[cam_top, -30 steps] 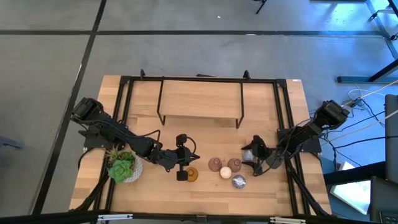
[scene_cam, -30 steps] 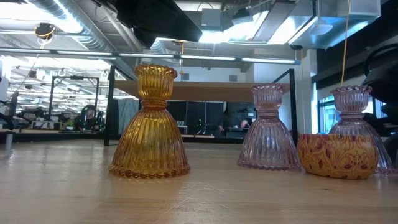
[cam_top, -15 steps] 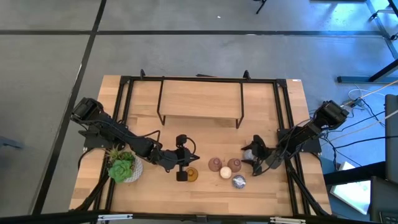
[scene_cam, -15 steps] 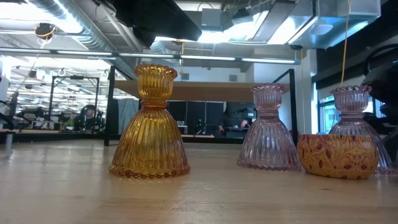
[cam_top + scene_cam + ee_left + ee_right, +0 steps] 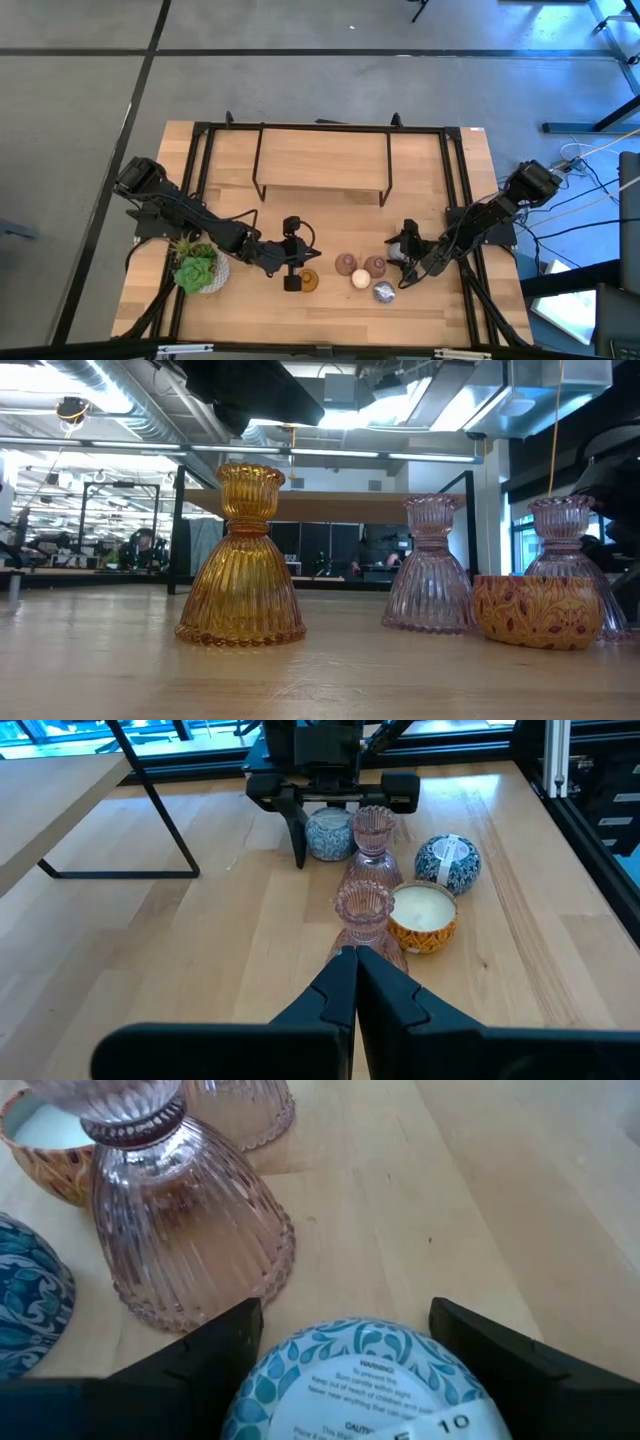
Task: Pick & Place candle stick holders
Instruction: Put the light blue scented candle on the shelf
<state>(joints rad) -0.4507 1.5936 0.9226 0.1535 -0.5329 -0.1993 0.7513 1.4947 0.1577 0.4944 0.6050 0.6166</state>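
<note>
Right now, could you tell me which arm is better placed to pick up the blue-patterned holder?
The right. Its tool is open with that blue-patterned holder between its fingers. The left tool is shut, farther off beside the amber holder.

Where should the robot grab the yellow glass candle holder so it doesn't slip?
Probably at the narrow waist of the amber holder, just under its cup-shaped top. Come straight down from above, one pincer finger on each side. It stands upright, and its ribbed skirt flares wide and slopes, so fingers would likely slide off there.
</note>
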